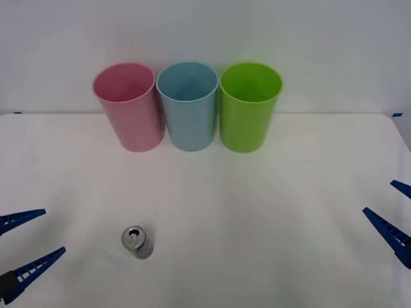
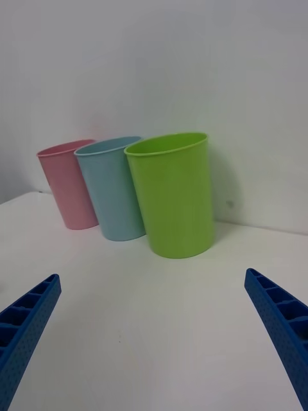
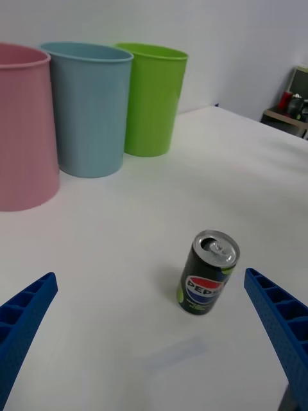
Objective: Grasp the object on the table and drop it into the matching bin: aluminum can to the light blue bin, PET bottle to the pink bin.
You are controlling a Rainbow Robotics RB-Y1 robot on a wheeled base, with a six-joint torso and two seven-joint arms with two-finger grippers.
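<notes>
The aluminum can (image 1: 137, 242) stands upright on the white table (image 1: 289, 212) at the front left; its silver pull-tab top and dark label (image 3: 208, 273) are clear in the left wrist view. My left gripper (image 1: 54, 231) is open just left of the can, which sits a short way ahead of its fingertips (image 3: 151, 282). At the back stand the pink bin (image 1: 128, 106) and the light blue bin (image 1: 188, 106), side by side. My right gripper (image 1: 379, 196) is open at the table's right edge, far from the can. The PET bottle is out of view.
A green bin (image 1: 250, 106) stands right of the light blue one, and all three bins are lined up against the white back wall. From the right wrist, the green bin (image 2: 173, 192) is the nearest. Bare tabletop lies between the can and the bins.
</notes>
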